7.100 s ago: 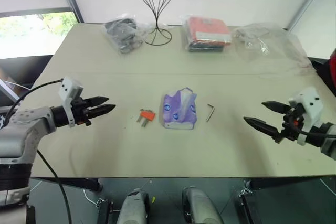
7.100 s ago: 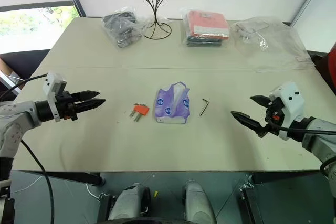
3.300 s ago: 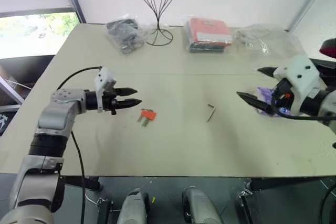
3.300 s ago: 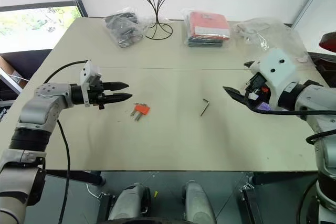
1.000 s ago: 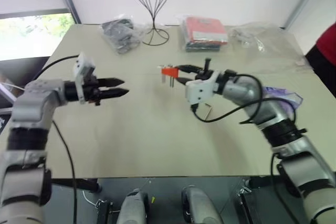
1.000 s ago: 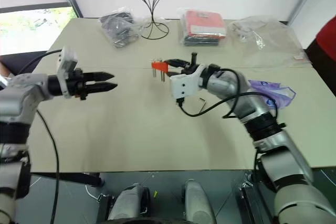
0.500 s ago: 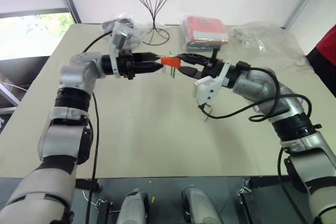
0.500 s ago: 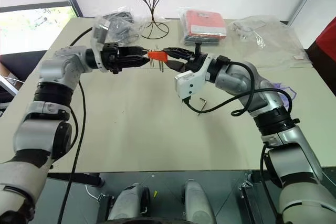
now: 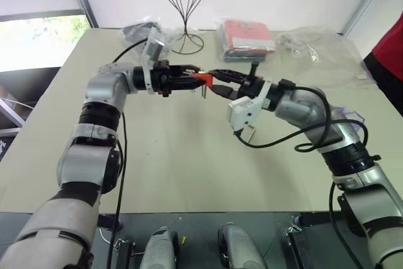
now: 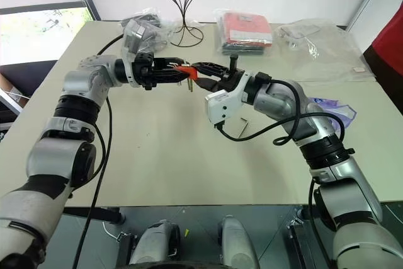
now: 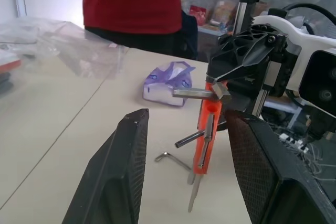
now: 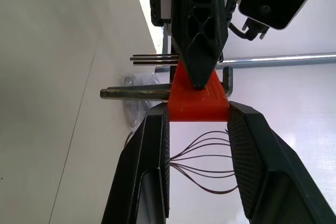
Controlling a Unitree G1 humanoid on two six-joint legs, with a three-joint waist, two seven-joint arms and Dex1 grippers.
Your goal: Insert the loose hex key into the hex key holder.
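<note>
By now, the left gripper (image 9: 189, 80) has swung in from the left of the frame toward the upper centre of the head view, until its fingers reach the hex key holder (image 9: 202, 80). The right gripper (image 9: 217, 82) was already carrying the orange holder in the air a second ago and has barely shifted.

Right-hand fingers are pinching the holder: the right wrist view shows the orange block (image 12: 199, 99) squeezed between the two pads, with short grey keys sticking out sideways. Left-hand fingers stand spread; in the left wrist view the holder (image 11: 206, 136) hangs between and just beyond them, and whether a tip already touches it I cannot tell. The head view shows the left tips right at the block.

The loose hex key (image 10: 244, 128) lies untouched on the worktop (image 9: 170, 155), below the right forearm in the centre of the frame; the left wrist view catches it (image 11: 171, 159) flat on the surface under the raised holder. A purple packet (image 11: 168, 84) sits further off on the worktop.

This looks like a handover of the holder from right to left, an early step with the insertion not begun. Next, I judge, the left fingers must close on the block squarely before the right lets go, clear of the protruding keys, which frees the right hand to fetch the loose key.
</note>
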